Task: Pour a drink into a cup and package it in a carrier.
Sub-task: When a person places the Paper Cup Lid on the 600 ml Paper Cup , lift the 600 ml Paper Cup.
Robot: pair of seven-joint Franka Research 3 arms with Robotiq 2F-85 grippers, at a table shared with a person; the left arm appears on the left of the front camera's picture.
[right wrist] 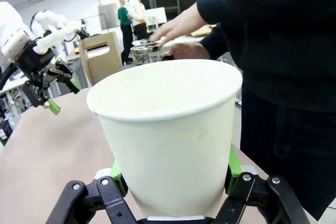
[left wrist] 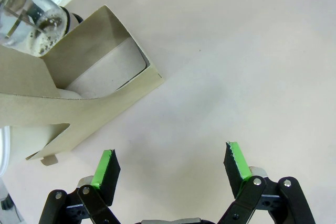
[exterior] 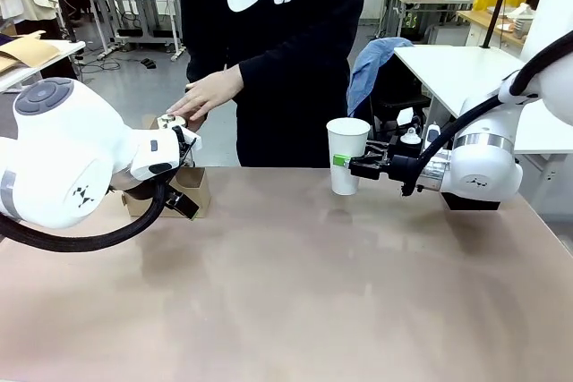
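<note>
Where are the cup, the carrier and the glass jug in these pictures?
cup (exterior: pixel 349 139): front view, upper side wall.
carrier (left wrist: pixel 105 106): left wrist view, cardboard side wall.
glass jug (left wrist: pixel 26 19): left wrist view, clear wall.

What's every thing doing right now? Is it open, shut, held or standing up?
cup, upright, no lid, gripped by the right claw.
right claw, shut on the cup.
left claw, open, holding nothing, near the carrier.
carrier, standing on the table, short white cup in one slot.
glass jug, upright behind the carrier, a person's hand on its top.
</note>
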